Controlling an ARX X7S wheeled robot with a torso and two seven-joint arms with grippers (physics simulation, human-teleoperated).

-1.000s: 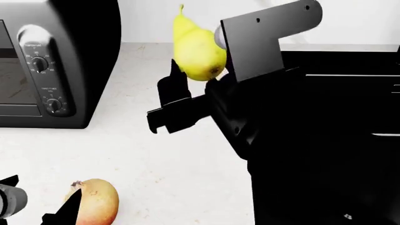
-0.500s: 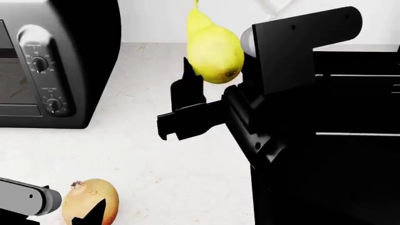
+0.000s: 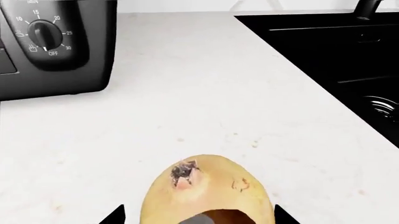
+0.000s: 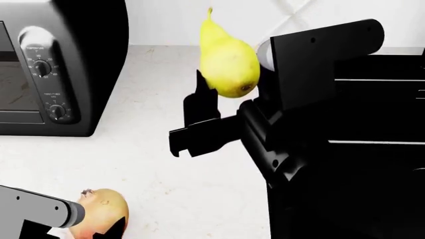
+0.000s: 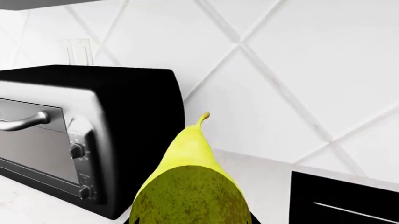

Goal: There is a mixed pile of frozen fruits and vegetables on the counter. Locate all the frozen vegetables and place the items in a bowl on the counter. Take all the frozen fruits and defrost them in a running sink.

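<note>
The sink [image 4: 371, 149] fills the robot's right side of the white counter [image 4: 166, 164], a black toaster oven [image 4: 59, 69] stands at the left, and the coming move turns on how the lifted pear [image 4: 228, 59] lies to that basin: it hangs clear of the worktop just left of the sink's near edge, neck up and long axis close to upright, so a short carry to the right should bring it over the basin. The right gripper [image 4: 222, 97] is closed around the pear's lower body, as the right wrist view confirms. The round tan-orange fruit [image 4: 99, 211] rests on the counter at the lower left, well apart from the sink, with the left gripper [image 3: 196, 219] straddling it; whether those fingers are pressing on it, I cannot tell. Compared with a second ago, the pear sits at about the same spot, and the left arm has come in over the round fruit.
</note>
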